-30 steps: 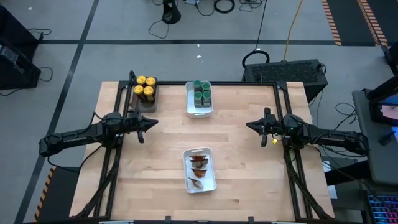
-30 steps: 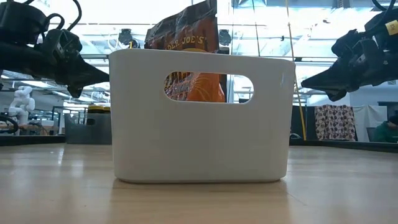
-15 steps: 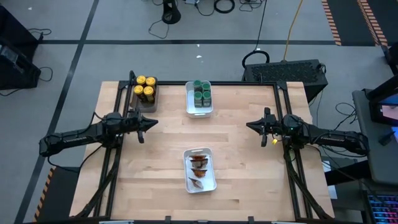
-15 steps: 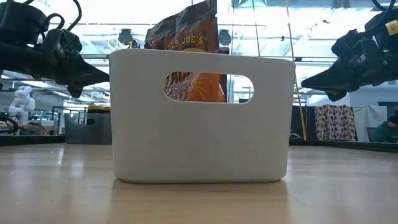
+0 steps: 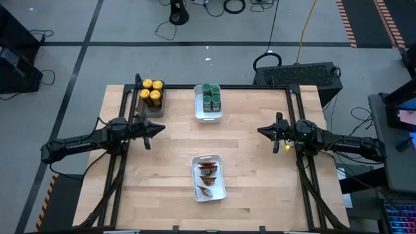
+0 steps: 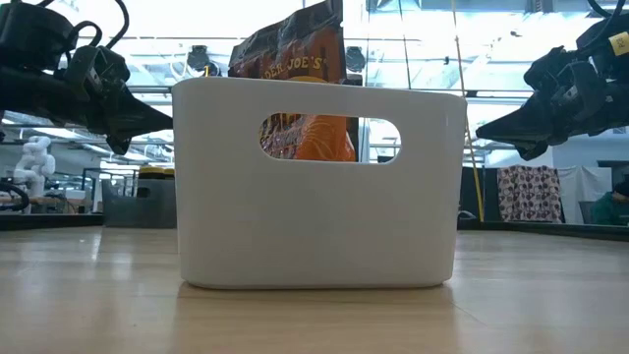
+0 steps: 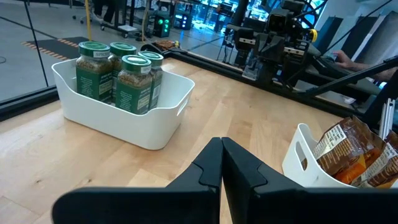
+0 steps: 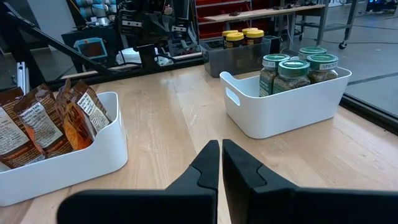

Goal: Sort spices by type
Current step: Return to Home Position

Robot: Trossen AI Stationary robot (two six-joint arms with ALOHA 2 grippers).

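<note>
The spices stand sorted in three containers. Several yellow-lidded jars (image 5: 151, 91) fill a dark grey tray (image 5: 155, 108) at the far left. Several green-lidded jars (image 5: 210, 97) stand in a white bin (image 5: 208, 115) at the far middle. Brown-orange packets (image 5: 207, 171) stand in a second white bin (image 5: 211, 194) near the front. My left gripper (image 5: 160, 128) hovers shut at the table's left side, pointing level toward the middle. My right gripper (image 5: 259, 131) hovers shut at the right side, facing it. Neither holds anything.
Bare wooden tabletop (image 5: 247, 156) lies between the two grippers and around the bins. A black frame rail (image 5: 296, 110) runs along the table's edges. In the low view the near white bin (image 6: 314, 187) fills the middle and hides the other white bin behind it.
</note>
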